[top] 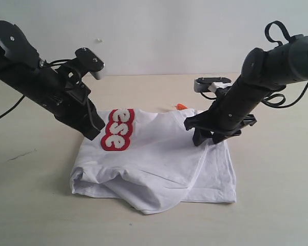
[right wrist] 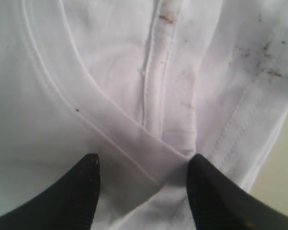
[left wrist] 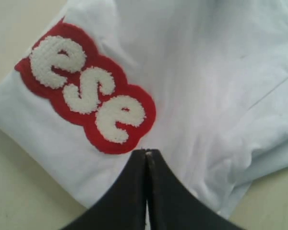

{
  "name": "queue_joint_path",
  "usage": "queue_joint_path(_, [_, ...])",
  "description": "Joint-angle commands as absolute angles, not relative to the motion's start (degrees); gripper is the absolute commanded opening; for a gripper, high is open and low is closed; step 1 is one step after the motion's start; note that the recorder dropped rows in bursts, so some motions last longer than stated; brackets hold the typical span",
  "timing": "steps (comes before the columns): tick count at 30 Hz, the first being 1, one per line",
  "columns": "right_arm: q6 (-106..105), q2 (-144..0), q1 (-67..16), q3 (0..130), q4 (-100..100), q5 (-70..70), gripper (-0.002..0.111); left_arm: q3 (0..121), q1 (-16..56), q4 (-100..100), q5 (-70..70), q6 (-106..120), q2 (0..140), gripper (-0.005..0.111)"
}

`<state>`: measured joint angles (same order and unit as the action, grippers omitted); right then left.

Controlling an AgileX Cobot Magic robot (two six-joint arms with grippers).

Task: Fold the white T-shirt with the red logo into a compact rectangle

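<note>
Exterior view: the white T-shirt, thin short-sleeved cotton, lies bunched and partly folded in the middle of the pale wooden table. Its small orange tag sits on the side toward the far edge. The red logo, fuzzy white letters in a thick red outline, shows only its last letters on the shirt's left part. The left gripper hangs at that logo end, and the right gripper sits low on the shirt's right part.

Left wrist view: the left gripper has its jaws pressed together with no cloth between them, just beside the logo.

Right wrist view: the right gripper stands half spread. Its black fingers sit either side of a diagonal folded edge, near a stitched seam, and nothing is pinched.

A middle fold seems in hand, since the bundle is loose and uneven. Next, the right gripper would need to close on that edge. The left would need to open and take its own side, so that both can lay the cloth over evenly.
</note>
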<state>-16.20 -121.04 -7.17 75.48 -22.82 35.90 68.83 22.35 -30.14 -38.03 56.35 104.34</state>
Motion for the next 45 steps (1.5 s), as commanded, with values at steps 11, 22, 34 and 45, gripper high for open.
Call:
queue_joint_path(11, [-17.29,-120.9,-7.35,75.22,-25.15,36.88,0.054,68.67,22.28,-30.73,-37.86,56.5,103.82,0.0])
queue_joint_path(22, [-18.93,-122.99,-7.35,75.22,-27.0,36.75,0.054,68.67,22.28,-30.73,-37.86,56.5,103.82,0.0])
queue_joint_path(34, [-23.16,-122.5,-7.35,75.22,-26.89,36.31,0.01,68.67,22.28,-30.73,-37.02,56.7,103.82,0.0])
queue_joint_path(45, [-25.44,-115.22,-7.35,75.22,-26.89,37.62,0.0,68.67,22.28,-30.73,-37.02,56.7,103.82,0.0])
